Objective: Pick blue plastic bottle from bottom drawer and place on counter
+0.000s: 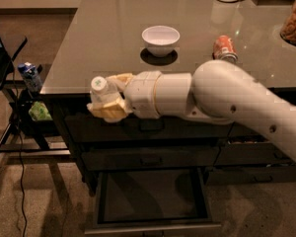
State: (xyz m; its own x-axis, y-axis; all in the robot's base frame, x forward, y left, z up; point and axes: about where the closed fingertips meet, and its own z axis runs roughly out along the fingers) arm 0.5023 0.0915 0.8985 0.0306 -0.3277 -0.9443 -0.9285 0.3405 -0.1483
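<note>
The gripper (pixel 107 102) grasps the blue plastic bottle (pixel 99 85) upright, cap up, just at the front edge of the counter (pixel 108 38) near its front-left corner, high above the open bottom drawer (pixel 153 225), so placing probably means moving up and inward.

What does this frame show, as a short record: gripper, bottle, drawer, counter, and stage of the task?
gripper: level with the counter's front edge, left of centre, shut on the bottle
bottle: white cap showing, body mostly hidden in the gripper, not set down
bottom drawer: pulled open, nothing visible inside
counter: carries a bowl and a can lying on its side
stage: bottle out of the drawer, not yet on the counter
</note>
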